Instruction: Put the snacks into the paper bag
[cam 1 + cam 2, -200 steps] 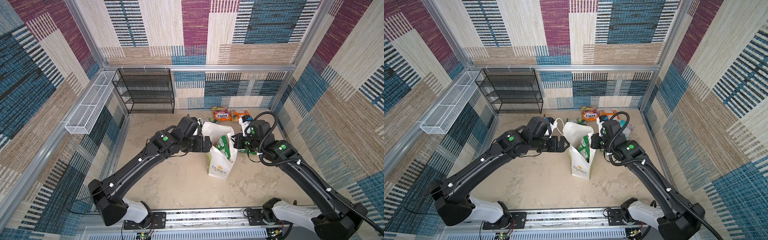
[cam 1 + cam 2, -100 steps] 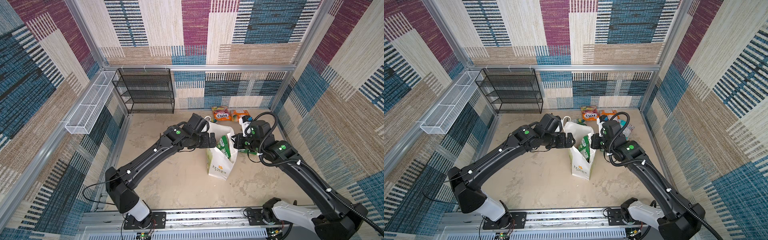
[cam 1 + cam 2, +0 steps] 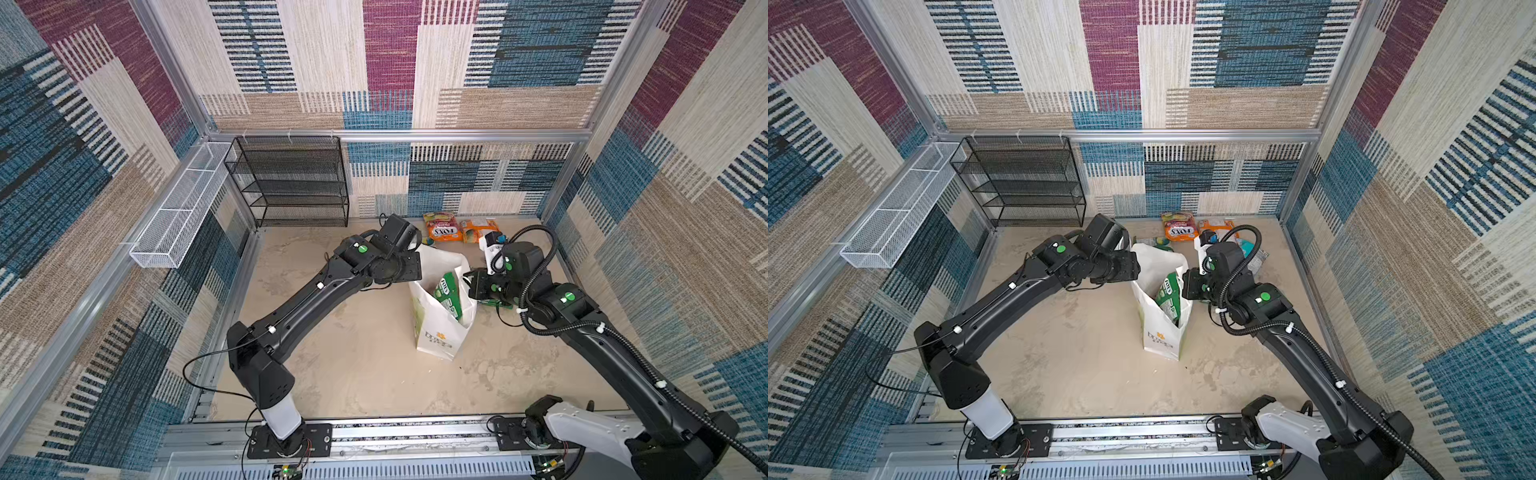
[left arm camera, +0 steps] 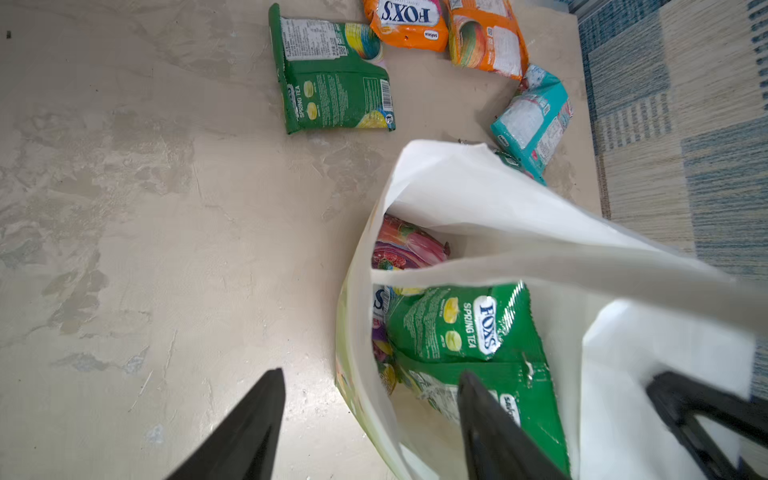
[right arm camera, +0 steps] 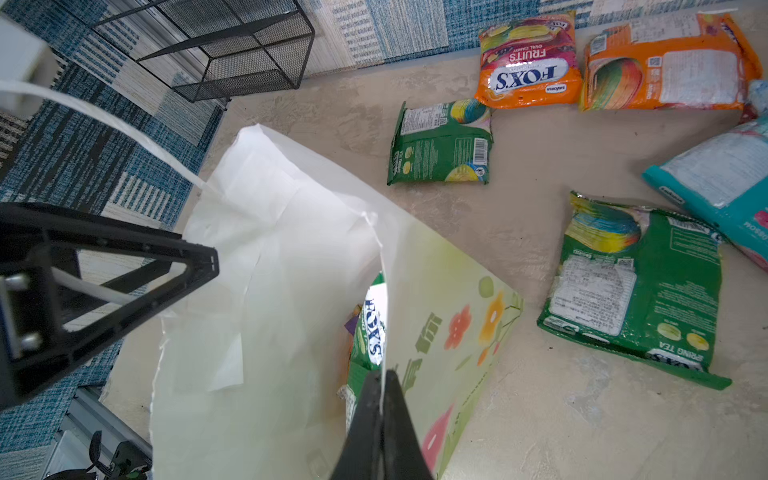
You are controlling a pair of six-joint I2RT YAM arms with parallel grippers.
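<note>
The left gripper [image 4: 370,376] hangs over the left rim of the paper bag [image 3: 434,332], its fingers [image 4: 253,424] partly apart and empty, one outside the wall and one inside above a green packet [image 4: 457,328]; probably it should close only on the paper edge, clear of the packet, and pull gently so the bag does not tip. The bag, white, thin and creased, stands upright on the table [image 3: 332,365] between the arms, and the right gripper [image 5: 380,374] is pressed shut on its opposite rim. Several more snacks [image 5: 528,62] lie flat behind it.
</note>
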